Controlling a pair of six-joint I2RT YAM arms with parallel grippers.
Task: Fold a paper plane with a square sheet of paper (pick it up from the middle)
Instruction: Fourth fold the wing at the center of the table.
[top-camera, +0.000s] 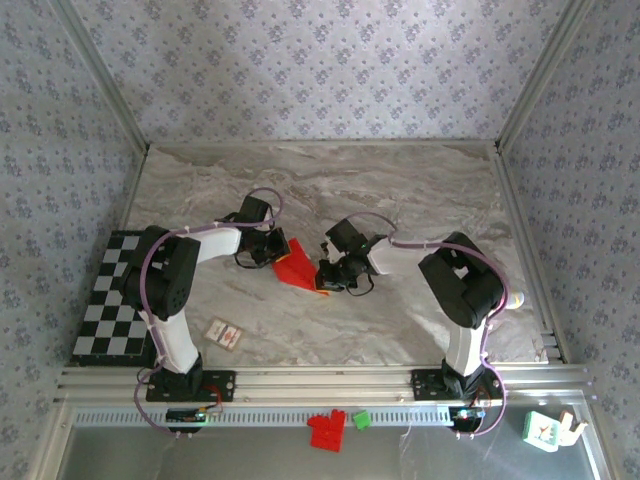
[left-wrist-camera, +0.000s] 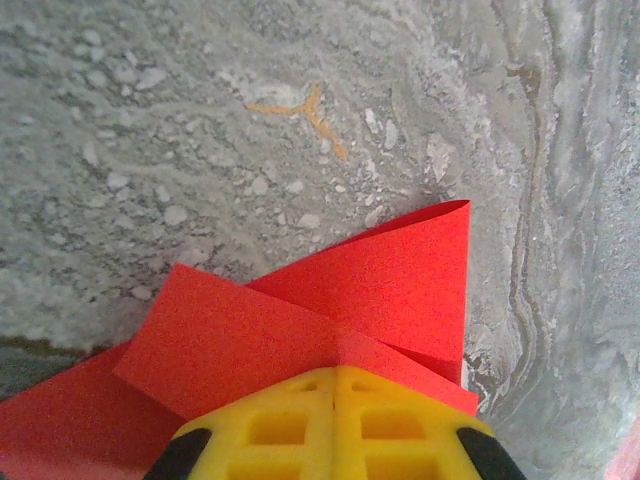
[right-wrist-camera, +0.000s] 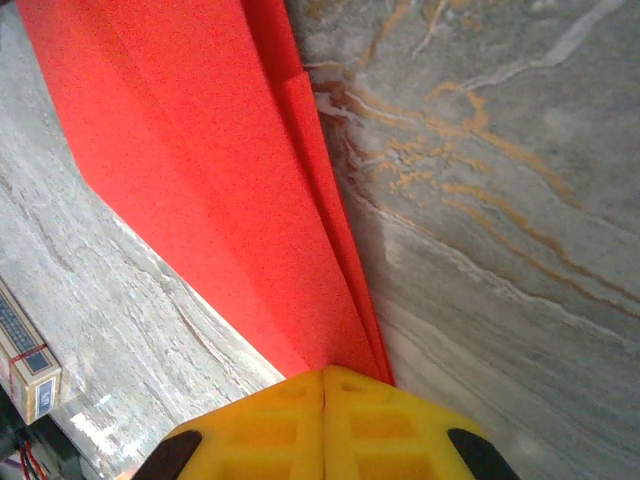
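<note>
Pinching folded red sheet (top-camera: 295, 268) from opposite ends with left gripper (left-wrist-camera: 335, 370) and right gripper (right-wrist-camera: 323, 372), both fully closed on it, likely steadying for creasing.

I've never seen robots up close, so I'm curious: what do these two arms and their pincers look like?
The left arm and right arm are chunky black joints linked by white tubes, each trailed by a looping lilac cable, on black bases. Each ends in yellow fingers moulded with square recesses.
</note>
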